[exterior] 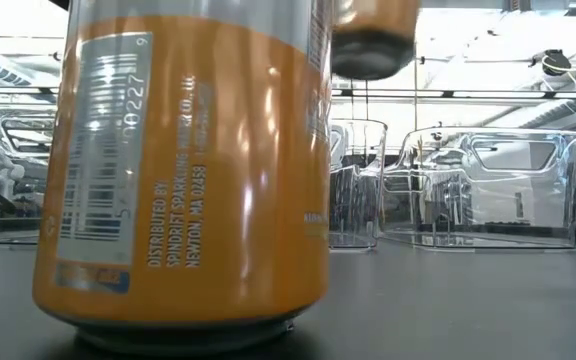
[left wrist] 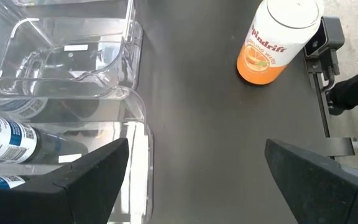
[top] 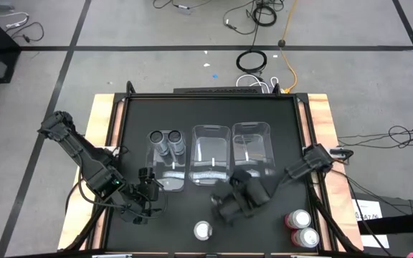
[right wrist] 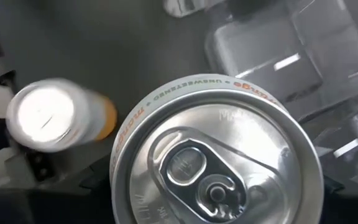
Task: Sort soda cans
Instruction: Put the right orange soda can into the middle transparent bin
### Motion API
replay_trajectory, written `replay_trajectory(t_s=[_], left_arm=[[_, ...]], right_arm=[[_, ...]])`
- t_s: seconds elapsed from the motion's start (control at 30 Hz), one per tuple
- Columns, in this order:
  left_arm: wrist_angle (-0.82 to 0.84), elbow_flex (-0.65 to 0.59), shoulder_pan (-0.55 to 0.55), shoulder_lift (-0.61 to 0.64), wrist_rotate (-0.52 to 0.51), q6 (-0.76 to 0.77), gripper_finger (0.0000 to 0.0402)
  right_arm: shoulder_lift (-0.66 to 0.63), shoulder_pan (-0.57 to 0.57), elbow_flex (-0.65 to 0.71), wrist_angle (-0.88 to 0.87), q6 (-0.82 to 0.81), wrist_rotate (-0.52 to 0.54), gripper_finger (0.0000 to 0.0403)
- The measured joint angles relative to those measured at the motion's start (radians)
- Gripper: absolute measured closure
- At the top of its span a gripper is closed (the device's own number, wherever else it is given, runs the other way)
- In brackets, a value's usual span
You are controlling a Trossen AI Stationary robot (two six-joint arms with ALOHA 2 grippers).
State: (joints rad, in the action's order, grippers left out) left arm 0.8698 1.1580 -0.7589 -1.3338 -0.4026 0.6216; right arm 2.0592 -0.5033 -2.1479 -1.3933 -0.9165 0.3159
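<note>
- Two dark grey cans stand upright side by side in the leftmost clear bin, at its far end; blue-and-white labels show on them in my left wrist view
- One orange can stands upright on the bench near the front edge, silver top up
- A second orange can is lifted off the bench, held by my right gripper, pull-tab top facing up
- Two red-pink cans stand upright, touching, at the front right corner
</note>
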Motion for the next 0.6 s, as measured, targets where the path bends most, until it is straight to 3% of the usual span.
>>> replay_trajectory(t_s=[0.6], left_arm=[[0.001, 0.0, 0.0, 0.0, 0.0, -0.001, 0.0015]], right_arm=[[-0.001, 0.303, 0.0, 0.021, 0.355, -0.008, 0.0112]])
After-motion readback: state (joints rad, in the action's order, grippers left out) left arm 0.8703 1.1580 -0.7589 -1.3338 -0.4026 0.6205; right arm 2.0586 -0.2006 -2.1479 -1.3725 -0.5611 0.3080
